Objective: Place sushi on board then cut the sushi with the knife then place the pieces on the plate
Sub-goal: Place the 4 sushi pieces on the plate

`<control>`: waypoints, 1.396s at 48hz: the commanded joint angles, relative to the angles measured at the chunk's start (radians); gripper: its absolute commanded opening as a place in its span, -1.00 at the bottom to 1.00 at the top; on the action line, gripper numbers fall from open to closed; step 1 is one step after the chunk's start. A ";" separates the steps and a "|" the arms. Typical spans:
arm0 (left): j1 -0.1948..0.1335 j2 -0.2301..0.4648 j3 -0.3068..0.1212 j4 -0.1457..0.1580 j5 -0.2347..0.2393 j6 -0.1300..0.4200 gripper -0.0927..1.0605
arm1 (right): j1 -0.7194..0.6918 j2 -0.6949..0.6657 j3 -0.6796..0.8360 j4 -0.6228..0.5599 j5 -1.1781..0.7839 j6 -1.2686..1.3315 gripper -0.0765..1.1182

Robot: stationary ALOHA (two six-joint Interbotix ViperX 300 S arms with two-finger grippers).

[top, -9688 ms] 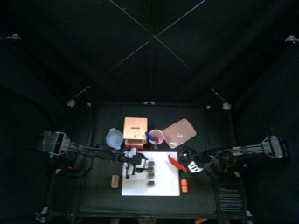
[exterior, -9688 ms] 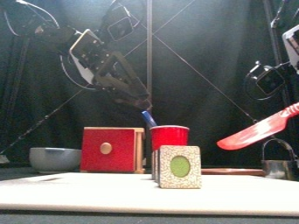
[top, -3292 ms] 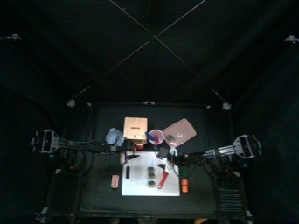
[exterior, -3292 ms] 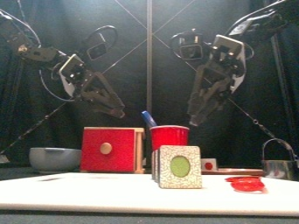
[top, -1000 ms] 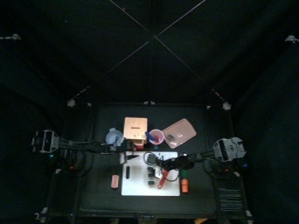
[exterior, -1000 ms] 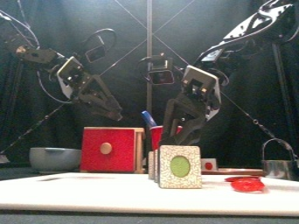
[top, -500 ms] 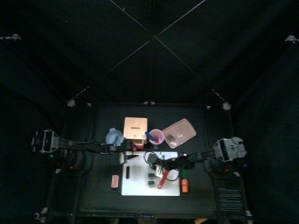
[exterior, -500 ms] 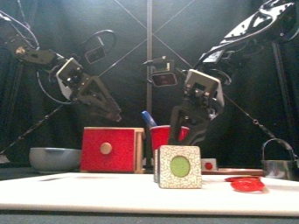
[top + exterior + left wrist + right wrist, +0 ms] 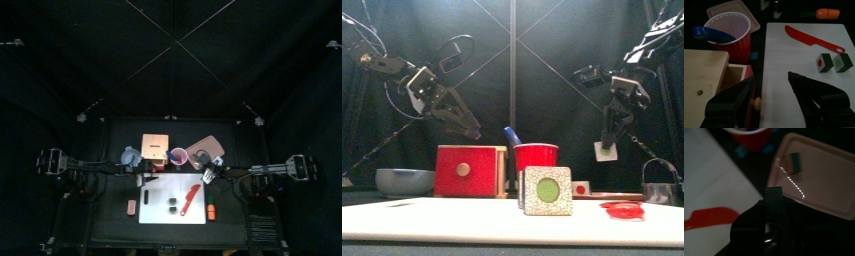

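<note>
Black curtains close the booth around a small black desk (image 9: 110, 222), and a flat white cutting board (image 9: 158, 192) lies at its front middle. On the board two dark green toy sushi blocks (image 9: 175, 203) stand side by side, with a small gap between them. A red toy knife (image 9: 195, 192) lies flat just beside them toward my right. Behind the board's right back corner lies the flat pink tray (image 9: 201, 146), set askew to the board, and one sushi slice (image 9: 796, 162) already rests on it. My right claw (image 9: 611, 150) hangs above the tray's near edge, its jaws drawn together on another sushi piece (image 9: 773, 203), which shows edge-on as a narrow slab clear of the tray. My left claw (image 9: 771, 77) hovers over the board's left back corner, jaws wide apart and holding nothing. Just beside it stands the pale wooden box with a red drawer front (image 9: 154, 147). Between box and tray stands the red cup (image 9: 178, 156), holding a blue toy knife (image 9: 711, 34). A blue-grey bowl (image 9: 130, 157) sits left of the box, and a small orange toy food (image 9: 211, 210) lies on the desk just off the board's right edge.
</note>
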 commanded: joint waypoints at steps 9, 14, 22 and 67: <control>0.011 -0.002 -0.009 0.002 -0.005 0.002 0.72 | -0.268 0.092 0.026 -0.078 -0.295 -0.002 0.18; 0.011 -0.003 -0.009 0.002 -0.005 0.002 0.72 | -0.331 0.166 0.012 -0.094 -0.351 -0.003 0.18; 0.015 -0.002 -0.002 0.002 -0.003 0.000 0.72 | -0.356 0.259 -0.020 -0.124 -0.410 -0.002 0.19; 0.018 -0.003 -0.005 0.002 -0.005 0.000 0.72 | -0.012 0.026 -0.014 -0.095 -0.193 0.002 0.58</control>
